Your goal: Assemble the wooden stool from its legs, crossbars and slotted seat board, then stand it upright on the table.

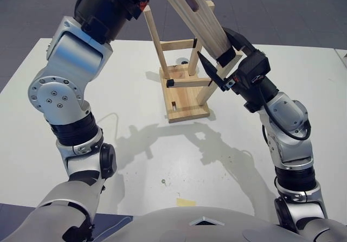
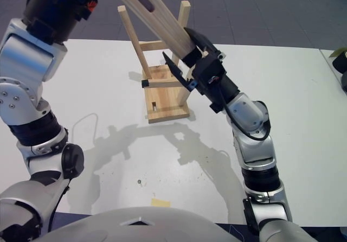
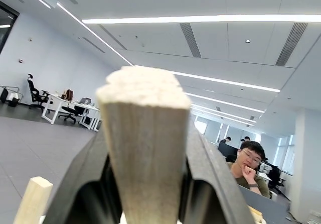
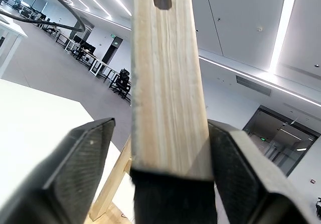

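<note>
White and widest of all, spreading beneath everything as the table (image 1: pixel 127 82). Standing upside down on it, toward the far middle, as the half-built stool (image 1: pixel 181 79): lying flat on the tabletop with the seat board (image 1: pixel 187 110), showing a small slot by its near edge, pointing upward with three legs (image 1: pixel 154 36), and bridging two of those legs with the upper of two crossbars (image 1: pixel 177 45), leaving the lower one's black-capped end free. Slanting through the air over that frame as a loose slotted plank (image 1: pixel 209 27), sloping from low on the right to high on the left, showing one oblong slot toward its upper end, and crossing in front of the right-hand leg. Pinching the plank's upper end tightly with the left gripper (image 3: pixel 145 143), pressing both dark fingers (image 3: pixel 83 194) flat against the wood's two faces. Cradling the lower, black-capped end with the right gripper (image 4: pixel 163 128), straddling rather than squeezing: leaning one finger (image 4: pixel 235 174) against the wood, leaving a sliver of gap beside the other. Hovering just beside the stool's lower crossbar with that right gripper; touching or not, impossible to tell. Lying on the near part of the table, well apart from the stool, as a small yellow scrap of tape (image 1: pixel 186 202). Sitting between scrap and stool, nearer the scrap, as a tiny dark speck (image 1: pixel 163 181), too small for naming.
</note>
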`<action>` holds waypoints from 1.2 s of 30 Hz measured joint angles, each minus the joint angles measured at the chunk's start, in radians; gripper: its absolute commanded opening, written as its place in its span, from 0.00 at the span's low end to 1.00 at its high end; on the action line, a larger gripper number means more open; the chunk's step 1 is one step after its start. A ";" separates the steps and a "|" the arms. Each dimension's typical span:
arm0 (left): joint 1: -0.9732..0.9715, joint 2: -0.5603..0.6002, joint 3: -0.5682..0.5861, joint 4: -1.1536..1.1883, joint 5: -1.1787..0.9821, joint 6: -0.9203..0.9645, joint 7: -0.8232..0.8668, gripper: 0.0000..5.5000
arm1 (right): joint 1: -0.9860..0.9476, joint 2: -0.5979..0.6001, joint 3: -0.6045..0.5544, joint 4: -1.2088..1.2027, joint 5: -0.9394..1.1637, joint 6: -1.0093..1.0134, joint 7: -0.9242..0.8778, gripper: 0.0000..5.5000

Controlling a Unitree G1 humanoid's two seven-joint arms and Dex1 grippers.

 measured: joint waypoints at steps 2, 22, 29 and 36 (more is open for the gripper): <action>-0.033 0.028 0.039 0.029 0.032 -0.033 0.004 0.19 | 0.003 0.004 -0.002 0.003 0.002 0.009 -0.001 0.73; 0.235 0.231 -0.137 0.241 0.696 -0.225 -0.294 0.19 | -0.258 -0.024 -0.125 0.612 -0.028 0.065 -0.082 0.98; 0.269 0.221 -0.111 0.225 0.734 -0.223 -0.314 0.19 | -0.148 -0.071 -0.048 0.453 0.030 0.044 0.154 0.98; 0.295 0.250 -0.083 0.242 0.775 -0.225 -0.337 0.19 | -0.148 -0.097 -0.220 0.243 0.334 0.150 0.198 0.98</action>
